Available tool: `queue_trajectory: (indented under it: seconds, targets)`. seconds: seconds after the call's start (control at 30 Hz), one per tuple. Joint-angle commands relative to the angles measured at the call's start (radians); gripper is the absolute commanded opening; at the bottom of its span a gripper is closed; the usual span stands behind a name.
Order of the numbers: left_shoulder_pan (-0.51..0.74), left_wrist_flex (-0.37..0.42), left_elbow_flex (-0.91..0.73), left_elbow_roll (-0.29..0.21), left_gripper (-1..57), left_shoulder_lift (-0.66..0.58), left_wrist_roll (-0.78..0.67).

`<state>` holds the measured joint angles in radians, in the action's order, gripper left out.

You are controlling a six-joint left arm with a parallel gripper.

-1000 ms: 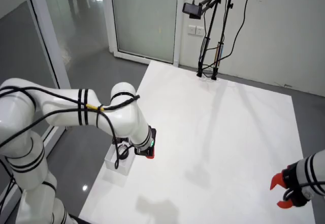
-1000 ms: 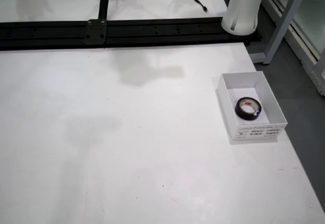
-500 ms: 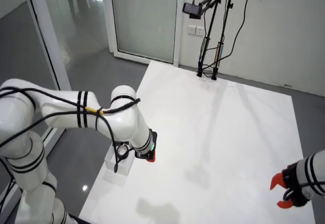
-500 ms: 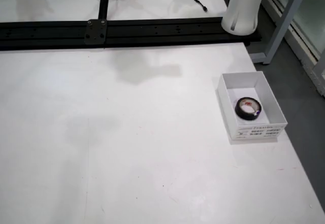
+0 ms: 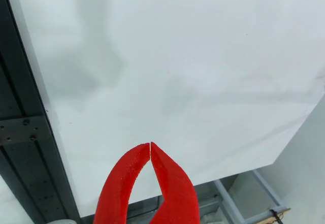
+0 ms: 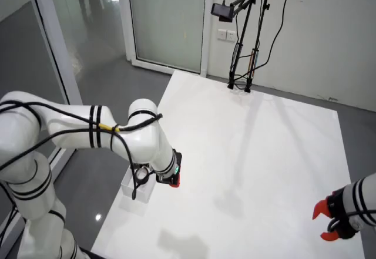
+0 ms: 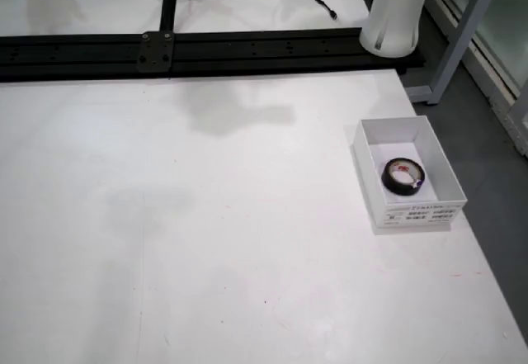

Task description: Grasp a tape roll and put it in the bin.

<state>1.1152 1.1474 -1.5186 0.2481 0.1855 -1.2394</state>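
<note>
step: judged complete or in its closing phase; the tape (image 7: 403,176) lies inside the bin (image 7: 440,163), not in the pincer.
next move: judged none on the tape; if anything, a retreat to a rest pose, clear of the bin walls.
pincer (image 5: 151,144): clenched, red tips meeting, nothing between them.
arm (image 6: 106,131): in the room view, folded at the table (image 6: 264,153) edge, wrist raised, pincer (image 6: 170,177) high above the table, clear of the bin (image 6: 136,187).
wrist view: pincer over bare tabletop (image 5: 177,71); neither tape nor bin shows ahead of it.
tape place: apart from the pincer, flat on the bin floor, near the labelled wall.
second arm (image 6: 352,209): at the far table edge, well apart from the pincer.
</note>
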Motion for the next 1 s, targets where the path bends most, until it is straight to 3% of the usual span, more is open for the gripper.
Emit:
queue_trajectory:
  seconds: [0.03,1.0]
  targets:
    - [-0.029,0.000,0.001,-0.001,-0.4,0.000,0.000]
    - [0.003,0.000,0.001,-0.001,-0.4,0.000,0.000]
